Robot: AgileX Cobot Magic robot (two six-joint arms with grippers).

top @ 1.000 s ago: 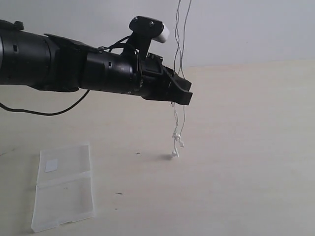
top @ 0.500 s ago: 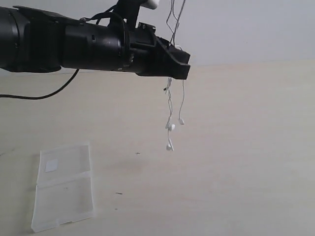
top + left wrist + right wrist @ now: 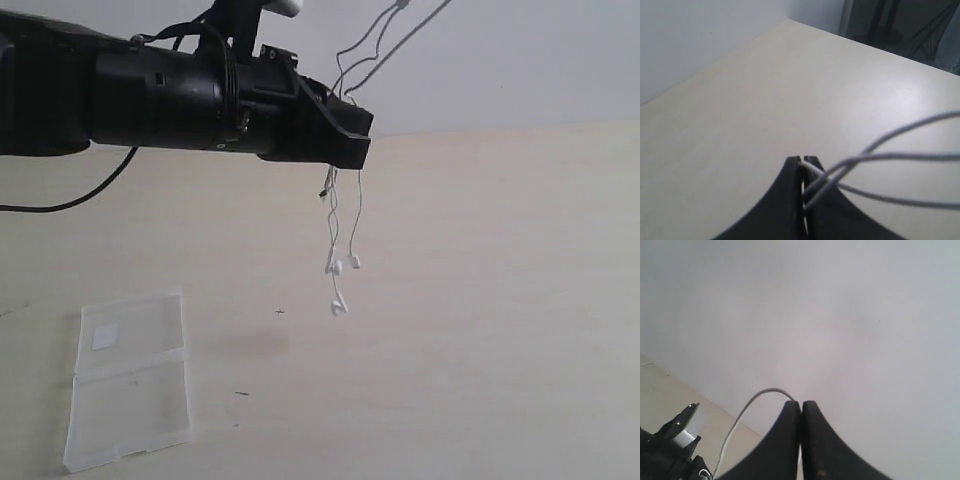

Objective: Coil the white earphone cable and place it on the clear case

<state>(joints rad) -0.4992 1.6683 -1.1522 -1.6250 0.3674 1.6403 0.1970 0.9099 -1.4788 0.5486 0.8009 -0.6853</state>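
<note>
White earphone cable is up in the air, not on the table. It hangs from the left gripper, high over the bare wood. 3 small white ends dangle at the bottom of the wire. At least 2 look like earbuds. None of them touch the table.

The left gripper's jaws are pressed together and pinch a few strands of the wire at once. The left wrist view shows this well, with the strands running out from the tips of the gripper. From there the wire goes up and off the top of the outside view. The right gripper is up there, with its jaws pressed together too. A thin bit of wire curves into its tip, so it seems to pinch the other end.

The clear case lies open and flat, low on the left, well apart from the wire. It has a small white sticker on 1 panel. Nothing is on it.

I think the job is about half done. The wire looks folded into a few long loops, but it is loose and not a neat coil yet. It must be bunched up more, carried over and set down on the case. The wire is very thin and floppy, so it may swing or slip.
</note>
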